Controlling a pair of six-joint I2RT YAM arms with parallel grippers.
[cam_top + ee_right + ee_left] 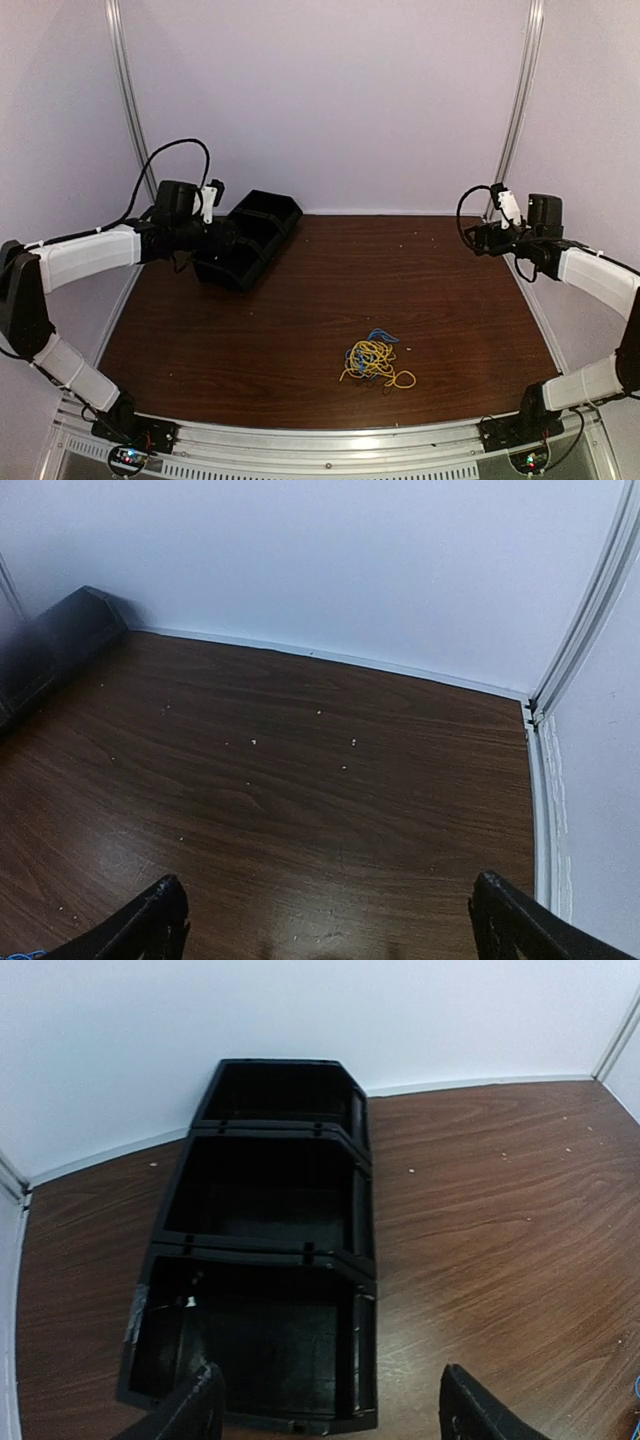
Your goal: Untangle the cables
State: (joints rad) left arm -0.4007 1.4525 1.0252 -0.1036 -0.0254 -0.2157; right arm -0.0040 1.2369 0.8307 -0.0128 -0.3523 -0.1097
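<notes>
In the overhead view, the cables [373,362] lie as one small tangle on the table [300,300]. They sit towards its near edge and a little right of the middle. Most of the tangle is yellow. Some blue shows at its far side, and one yellow loop trails out to the near right, so the bundle runs roughly from far-left to near-right. The left gripper [215,240] hangs over the black three-compartment bin [268,212] at the far left. The right gripper [478,237] hangs at the far right, above bare wood. Both are well apart from the tangle, which lies nearer to us than either of them. We judge the right arm the closer one, since the tangle is on its side of the centre line.

From the left wrist, we see the left gripper [330,1405] with its jaws spread wide and nothing between them. It looks down along the bin [270,1125], whose compartments appear empty. A sliver of blue at the lower right edge is likely the cables [636,1390], so they lie to the right of these jaws and nearer.

From the right wrist, the right gripper [330,920] also stands wide open and grips nothing, with only wood grain and pale specks below it. A trace of blue at the lower left corner suggests the tangle lies to the left of these jaws and nearer. The bin [60,630] shows dimly at the far left.
</notes>
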